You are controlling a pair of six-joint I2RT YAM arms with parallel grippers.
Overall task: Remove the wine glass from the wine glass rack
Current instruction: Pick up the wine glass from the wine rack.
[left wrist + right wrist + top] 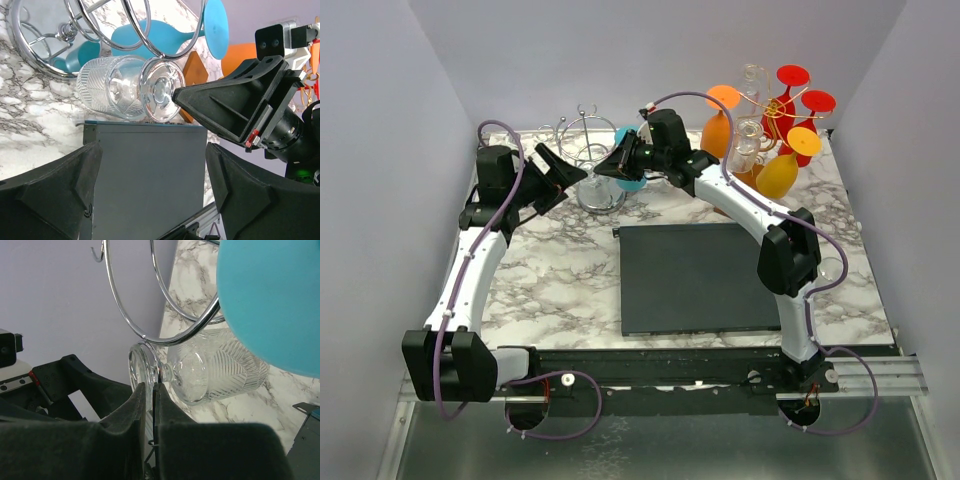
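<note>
Plain pale lavender-grey walls (620, 60) close in three sides of a white marble-patterned tabletop with grey veins (550, 270), evenly and softly lit; a silver aluminium rail (880, 375) lines its near edge, brushed grey metal surface (650, 450) below

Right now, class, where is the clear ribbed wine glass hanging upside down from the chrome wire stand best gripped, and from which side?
Take the clear ribbed wine glass by its thin flat foot, edge-on from the foot end. It hangs upside down, foot edge at the right gripper, which is shut on that disc; the bowl is too wide and the chrome wire stand crowds the stem.
</note>
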